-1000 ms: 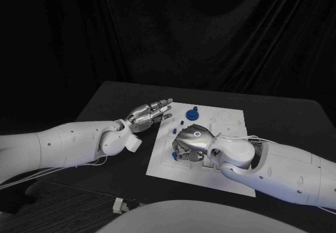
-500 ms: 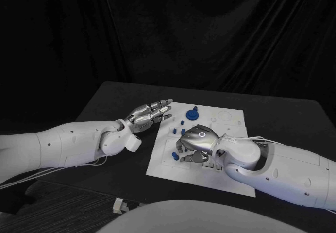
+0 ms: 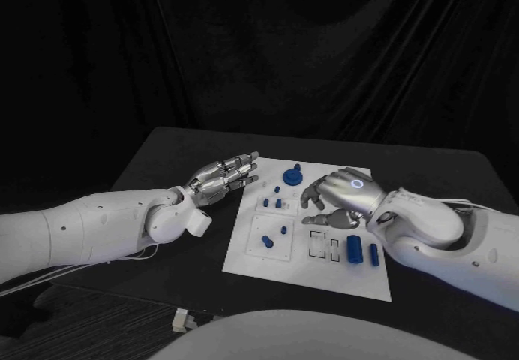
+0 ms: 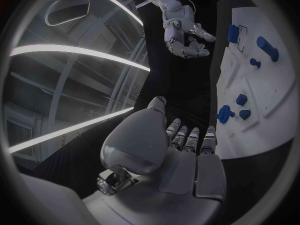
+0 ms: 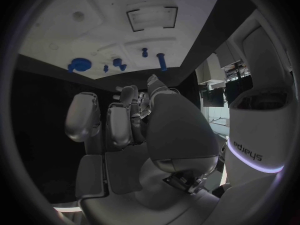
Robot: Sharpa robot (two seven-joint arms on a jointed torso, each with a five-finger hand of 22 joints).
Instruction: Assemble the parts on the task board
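Your task board (image 3: pixel 308 262) lies flat on the black surface (image 3: pixel 173 150), its long axis running away from you, with blue parts (image 3: pixel 354 248) scattered over it; two long ones near its right edge lie lengthwise along that axis. Your right hand (image 3: pixel 337 196) hangs above the board's middle with fingers curled loosely, holding nothing. Your left hand (image 3: pixel 224 178) sits just off the board's left edge, fingers straight, slightly spread and empty.

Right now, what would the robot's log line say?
left hand: open, beside task board | right hand: empty, over board | blue parts: on board
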